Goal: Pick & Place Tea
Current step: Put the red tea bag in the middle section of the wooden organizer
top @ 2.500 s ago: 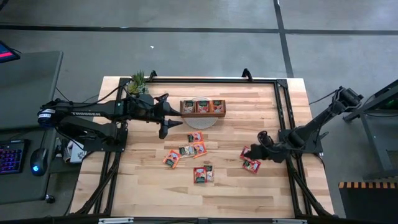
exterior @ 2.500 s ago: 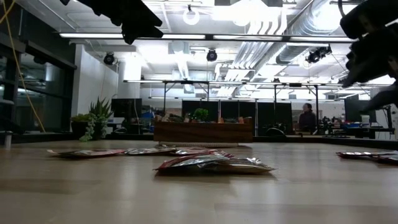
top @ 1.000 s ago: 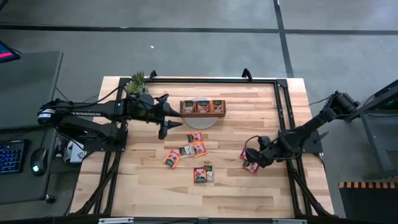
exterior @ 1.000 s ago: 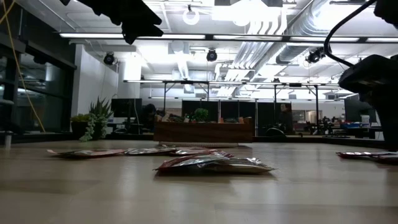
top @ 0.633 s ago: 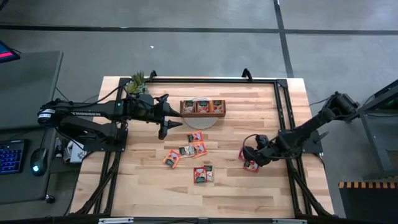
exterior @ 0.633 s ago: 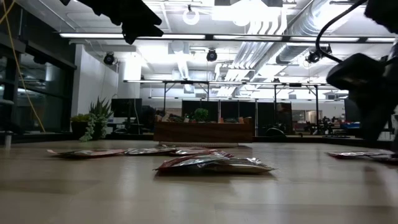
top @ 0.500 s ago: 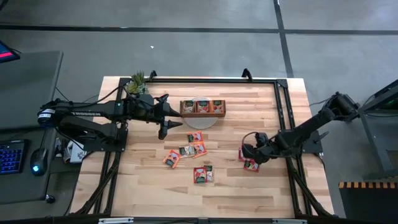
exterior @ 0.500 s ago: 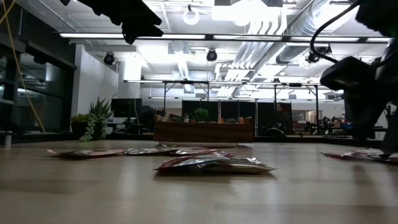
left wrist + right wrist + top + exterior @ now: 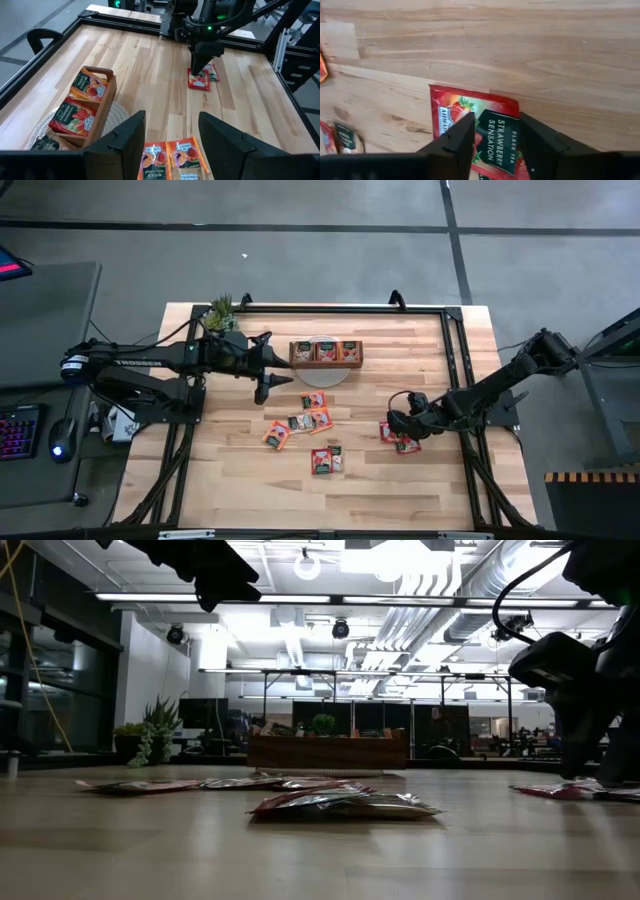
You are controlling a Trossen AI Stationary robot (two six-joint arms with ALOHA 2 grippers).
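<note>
Loose red and orange tea sachets lie flat mid-table (image 9: 308,420), with one pair nearer the front (image 9: 326,460). Two more lie toward the right: a red strawberry sachet (image 9: 386,432) and another beside it (image 9: 406,445). My right gripper (image 9: 393,424) points down onto the strawberry sachet (image 9: 492,131), open, its fingers either side of the dark label. My left gripper (image 9: 276,376) hangs open above the table beside the wooden tray (image 9: 326,363); all three of the tray's compartments hold sachets. My right gripper comes at the red strawberry sachet from above, pointing down (image 9: 200,67). Its open fingers (image 9: 456,142) stand on the sachet's face on either side of the dark label (image 9: 496,137). The sachet lies flat on the table (image 9: 548,791).
The tray sits on a round pale mat at the far middle (image 9: 322,376). A small potted plant (image 9: 222,311) stands at the far left corner. A black frame rail (image 9: 452,360) runs along the table's right side. Bare wood lies near the front edge.
My right gripper has come down onto the right-hand sachets and moved toward the table's left. The red strawberry sachet has slid left along the table with it.
</note>
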